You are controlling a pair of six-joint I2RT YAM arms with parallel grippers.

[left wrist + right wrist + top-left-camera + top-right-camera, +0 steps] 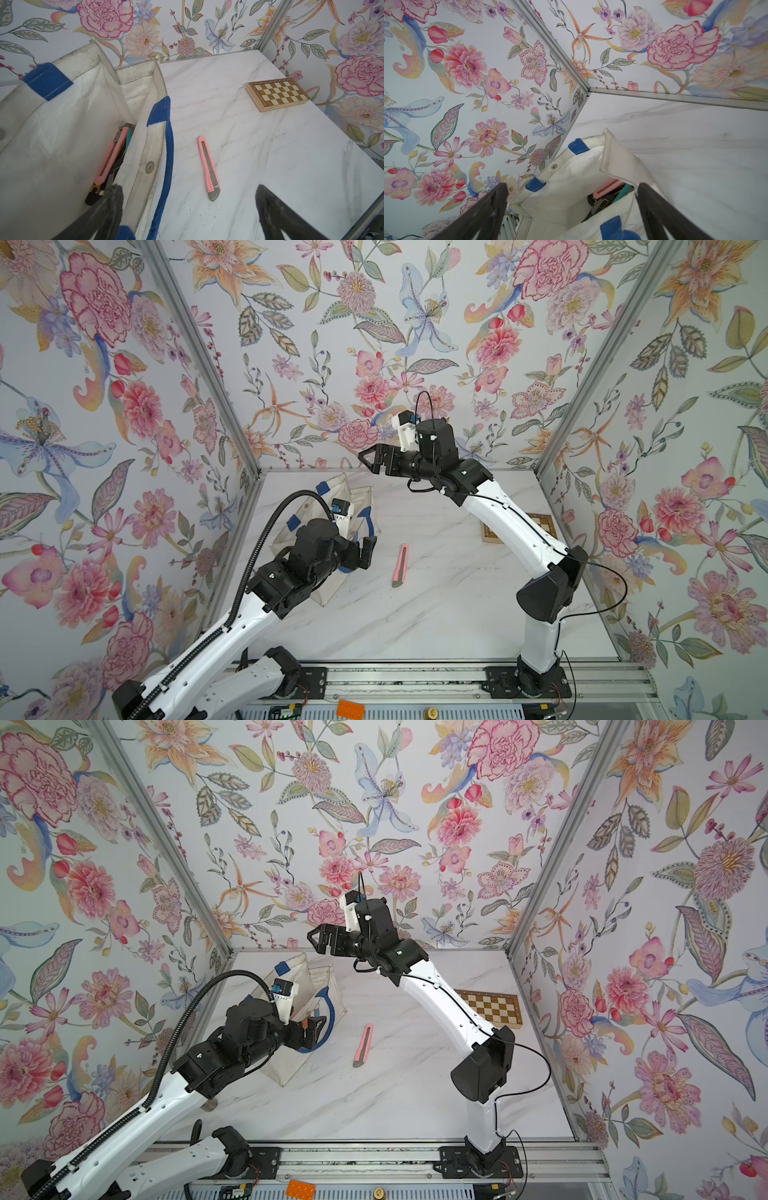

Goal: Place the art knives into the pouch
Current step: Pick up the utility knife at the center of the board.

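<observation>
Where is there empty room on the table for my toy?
Bare white marble table between the pink art knife and the wooden chessboard, and along the edge by the arm bases. Crowded around the off-white canvas pouch by the left claw.

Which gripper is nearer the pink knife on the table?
Left: left gripper sits at the pouch rim beside the knife; right gripper hangs above the pouch's far end.
</observation>
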